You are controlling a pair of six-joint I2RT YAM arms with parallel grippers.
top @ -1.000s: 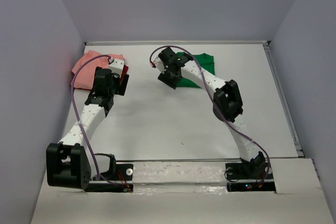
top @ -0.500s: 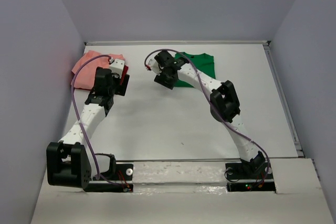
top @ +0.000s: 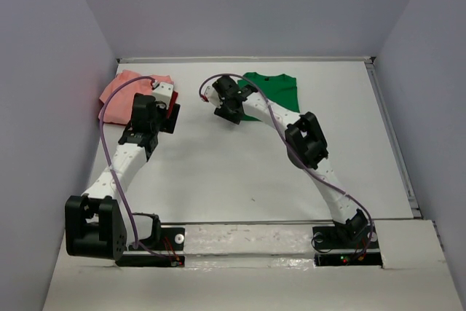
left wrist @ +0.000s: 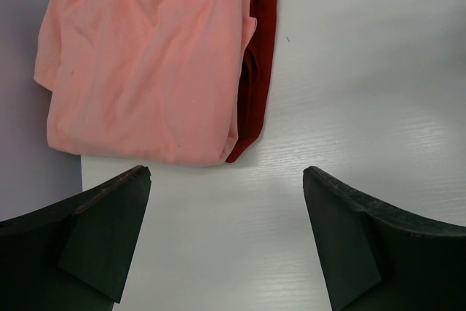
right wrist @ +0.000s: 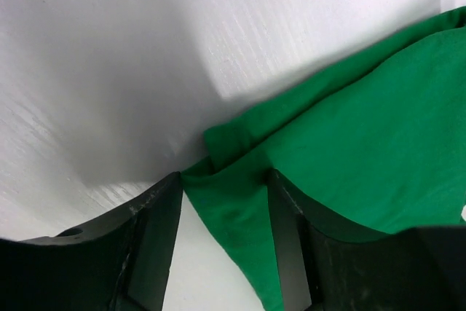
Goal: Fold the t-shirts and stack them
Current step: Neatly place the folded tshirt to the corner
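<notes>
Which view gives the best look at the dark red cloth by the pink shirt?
Left wrist: the dark red cloth shows as a long strip sticking out from under the salmon-pink shirt. Top external shows only a sliver beside the left gripper; right wrist shows none of it.

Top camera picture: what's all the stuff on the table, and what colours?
pink shirt: one, salmon-pink, far left corner
red cloth: one, dark red, peeking out under the pink shirt's right side
green shirt: one, bright green, far side, a bit right of middle
table: one, white, under everything
left arm: one, white and black, beside the pink shirt, jaws wide open above bare table
right arm: one, white and black, reaching to the green shirt, jaws open either side of its edge
</notes>
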